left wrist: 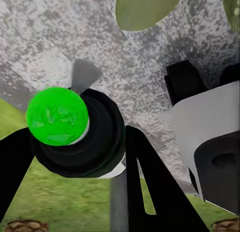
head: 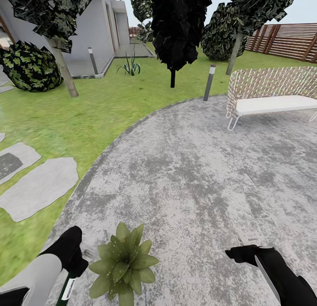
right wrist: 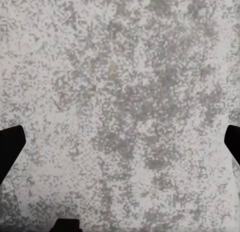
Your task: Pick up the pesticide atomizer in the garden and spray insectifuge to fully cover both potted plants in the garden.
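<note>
Head view: your left gripper is clamped on the pesticide atomizer, low at the gravel patio edge; its bottle is cut off by the frame. Just beside it sits a potted plant, pot hidden under the leaves. Your right gripper hangs over bare gravel.

Left wrist view: the fingers pinch the atomizer, seen end-on.

Right wrist view: fingertips spread wide, holding nothing.

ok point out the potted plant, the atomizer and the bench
potted plant (head: 124,264): head view, centre of the leaf rosette
pesticide atomizer (left wrist: 57,117): left wrist view, its bright green end
bench (head: 275,104): head view, white seat
</note>
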Motion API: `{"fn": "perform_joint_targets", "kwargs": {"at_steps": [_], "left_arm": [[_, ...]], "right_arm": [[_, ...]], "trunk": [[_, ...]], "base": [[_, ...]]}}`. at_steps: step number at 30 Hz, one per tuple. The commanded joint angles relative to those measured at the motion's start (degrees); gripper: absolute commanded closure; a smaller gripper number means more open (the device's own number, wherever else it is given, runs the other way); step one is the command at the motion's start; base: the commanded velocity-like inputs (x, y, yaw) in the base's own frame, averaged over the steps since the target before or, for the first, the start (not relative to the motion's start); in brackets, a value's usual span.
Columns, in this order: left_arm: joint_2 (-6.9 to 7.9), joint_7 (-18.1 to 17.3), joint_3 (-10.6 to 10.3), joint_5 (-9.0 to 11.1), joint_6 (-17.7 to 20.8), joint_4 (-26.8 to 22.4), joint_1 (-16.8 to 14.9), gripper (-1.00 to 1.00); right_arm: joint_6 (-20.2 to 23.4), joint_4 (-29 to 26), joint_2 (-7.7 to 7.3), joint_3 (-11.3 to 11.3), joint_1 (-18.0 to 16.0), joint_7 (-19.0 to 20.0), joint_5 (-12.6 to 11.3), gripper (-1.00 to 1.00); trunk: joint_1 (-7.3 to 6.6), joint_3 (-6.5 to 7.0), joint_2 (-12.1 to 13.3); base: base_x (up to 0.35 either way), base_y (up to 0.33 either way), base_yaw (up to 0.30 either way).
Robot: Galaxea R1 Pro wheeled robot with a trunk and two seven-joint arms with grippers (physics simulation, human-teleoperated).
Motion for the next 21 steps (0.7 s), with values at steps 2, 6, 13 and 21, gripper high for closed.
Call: {"fn": "perform_joint_targets", "kwargs": {"at_steps": [2, 6, 13, 21], "left_arm": [[-0.27, -0.5, 0.4, -0.6, 0.1, 0.0, 0.0, 1.00], [-1.42, -0.8, 0.5, -0.5, 0.3, -2.7, -0.3, 1.00], [-4.61, -1.0, 0.5, -0.6, 0.5, -4.0, -1.0, 1.00], [-5.12, -1.0, 0.5, -0.7, 0.6, -4.2, -2.5, 1.00]], "right_arm": [[0.3, -0.1, 0.01, -0.1, 0.0, 0.4, 0.3, -1.00], [0.3, -0.1, 0.01, -0.1, 0.0, 0.4, 0.3, -1.00], [0.3, -0.1, 0.01, -0.1, 0.0, 0.4, 0.3, -1.00], [0.3, -0.1, 0.01, -0.1, 0.0, 0.4, 0.3, -1.00]], "trunk": [[0.00, -0.04, 0.0], [0.00, -0.04, 0.0], [0.00, -0.04, 0.0], [0.00, -0.04, 0.0]], "base": [[0.000, 0.000, 0.000], [0.000, 0.000, 0.000], [0.000, 0.000, 0.000], [0.000, 0.000, 0.000]]}}
